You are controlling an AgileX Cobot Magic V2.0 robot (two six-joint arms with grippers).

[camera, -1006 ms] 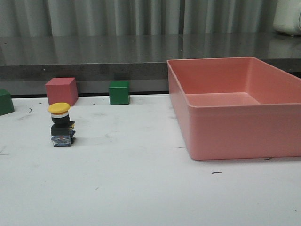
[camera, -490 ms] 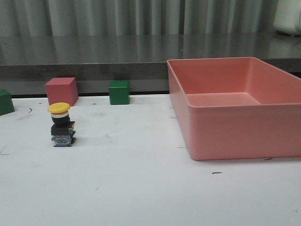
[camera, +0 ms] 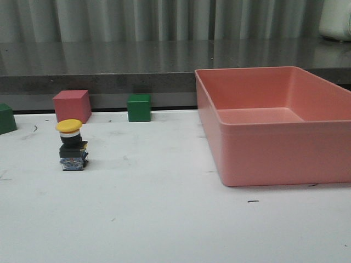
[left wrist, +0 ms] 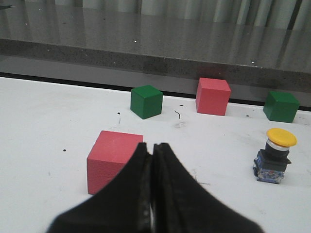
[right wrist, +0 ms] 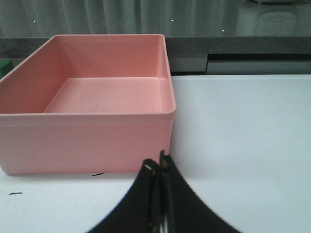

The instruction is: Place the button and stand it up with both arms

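The button [camera: 72,145] stands upright on the white table at the left, yellow cap up, black body on a bluish-grey base. It also shows in the left wrist view [left wrist: 275,156], off to the side of my left gripper [left wrist: 151,145], which is shut and empty, with a pink cube [left wrist: 112,160] just beyond its tips. My right gripper [right wrist: 158,162] is shut and empty, its tips near the pink bin's near corner. Neither arm shows in the front view.
A large pink bin [camera: 274,159] stands on the right, also in the right wrist view [right wrist: 87,141]. A pink cube [camera: 72,105] and green cubes [camera: 139,107] [camera: 6,118] sit along the back edge, below a dark raised ledge [camera: 109,76].
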